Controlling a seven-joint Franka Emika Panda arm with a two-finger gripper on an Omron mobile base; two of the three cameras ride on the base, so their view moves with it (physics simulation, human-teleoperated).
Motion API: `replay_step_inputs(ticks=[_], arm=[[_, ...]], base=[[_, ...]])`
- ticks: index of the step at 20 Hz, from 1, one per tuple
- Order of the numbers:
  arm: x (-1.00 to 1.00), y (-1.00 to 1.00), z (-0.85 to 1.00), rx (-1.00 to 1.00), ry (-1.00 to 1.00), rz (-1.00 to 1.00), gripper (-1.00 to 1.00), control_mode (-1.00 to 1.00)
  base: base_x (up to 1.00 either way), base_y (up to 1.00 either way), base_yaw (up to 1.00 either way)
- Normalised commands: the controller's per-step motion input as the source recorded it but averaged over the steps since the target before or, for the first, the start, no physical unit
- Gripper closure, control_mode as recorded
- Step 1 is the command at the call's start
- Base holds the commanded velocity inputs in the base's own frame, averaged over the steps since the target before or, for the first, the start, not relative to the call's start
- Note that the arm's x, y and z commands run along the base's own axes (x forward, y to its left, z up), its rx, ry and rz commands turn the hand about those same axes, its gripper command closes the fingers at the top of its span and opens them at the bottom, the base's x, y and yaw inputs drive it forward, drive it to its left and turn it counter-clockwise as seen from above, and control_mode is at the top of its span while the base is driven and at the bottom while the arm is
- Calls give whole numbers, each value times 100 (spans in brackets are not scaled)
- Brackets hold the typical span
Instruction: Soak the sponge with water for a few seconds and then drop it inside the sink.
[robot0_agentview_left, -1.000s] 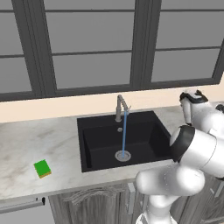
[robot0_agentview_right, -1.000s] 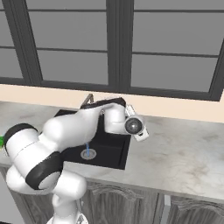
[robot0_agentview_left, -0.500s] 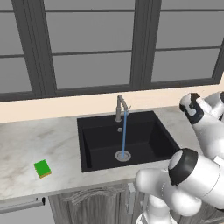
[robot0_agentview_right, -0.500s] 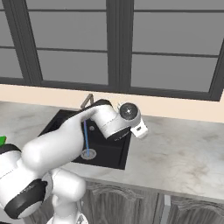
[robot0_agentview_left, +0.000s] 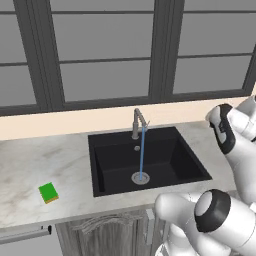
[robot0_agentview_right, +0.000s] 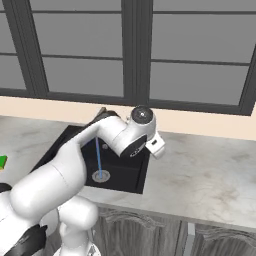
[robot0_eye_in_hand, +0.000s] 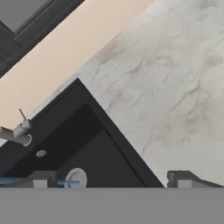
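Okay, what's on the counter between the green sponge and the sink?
Nothing: in the left base view, bare marble counter runs from the sponge to the sink.

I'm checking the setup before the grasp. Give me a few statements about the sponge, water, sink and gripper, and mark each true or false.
1. The sponge lies on the counter left of the sink. True.
2. Water runs from the faucet to the drain. True.
3. The gripper holds the sponge. False: it is open and empty, by the sink's right edge.
4. The sponge is in the basin. False: it is on the counter.
5. The faucet is off. False: water runs.
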Motion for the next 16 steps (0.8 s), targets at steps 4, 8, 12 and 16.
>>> replay_step_inputs(ticks=[4,8,12,16], arm=[[-15,69,-24,0,1,12,-100,-100],[-22,97,-9,0,0,11,-100,-100],[-17,99,0,-3,2,8,-100,-100],[-30,93,1,-8,4,7,-100,-100]], base=[[0,0,0],[0,0,0],[0,0,0],[0,0,0]])
